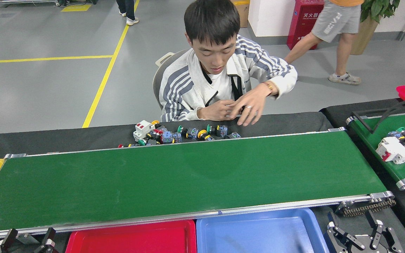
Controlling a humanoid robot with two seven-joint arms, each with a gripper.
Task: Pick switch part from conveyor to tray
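While end effectors (359, 235) idle, switch parts (174, 133) beyond conveyor (188, 175)

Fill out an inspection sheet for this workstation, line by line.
Surface: conveyor belt is bare, no part on it.
Job's things: switch parts heaped on the black cloth beyond the far rail; red tray and blue tray at the near side, nothing in them.
Clutter: more parts on the smaller belt at right.
Grippers: left gripper and right gripper low at the near edge, fingers spread, holding nothing.
Cables: a black one over the smaller belt at right.
Surroundings: seated person's hands at the heap; two people walking behind.
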